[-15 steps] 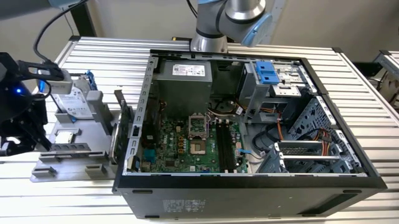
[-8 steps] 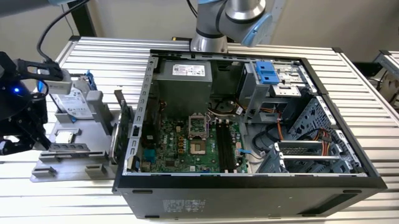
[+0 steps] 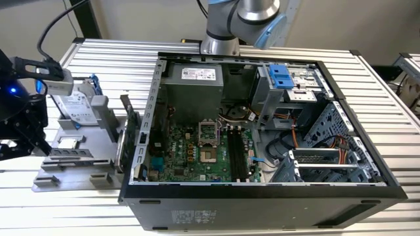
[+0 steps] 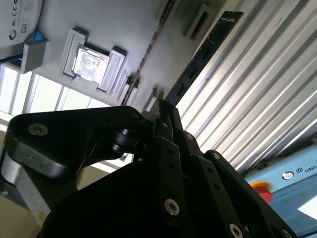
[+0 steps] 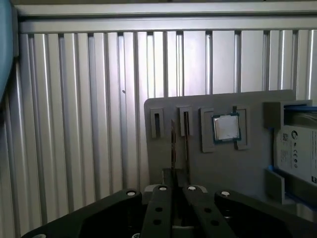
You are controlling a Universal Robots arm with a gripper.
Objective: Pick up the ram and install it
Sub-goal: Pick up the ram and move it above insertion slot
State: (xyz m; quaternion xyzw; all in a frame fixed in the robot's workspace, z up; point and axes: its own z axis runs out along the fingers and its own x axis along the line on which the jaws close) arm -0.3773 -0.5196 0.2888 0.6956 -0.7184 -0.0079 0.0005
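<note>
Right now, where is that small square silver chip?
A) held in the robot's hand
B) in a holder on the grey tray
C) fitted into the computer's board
B: in the first wrist view the chip sits in a recess of the grey tray on the ribbed table.

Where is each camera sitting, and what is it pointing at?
Exterior view: off the arm, high up, looking down on the open computer case and grey parts tray; the arm's base shows beyond the case.
First wrist view: on the wrist, looking along the gripper at the tray's processor chip.
Second wrist view: on the wrist, looking past the gripper at the ram and tray.
Shared: both wrist views show gripper, processor chip and slatted table.
</note>
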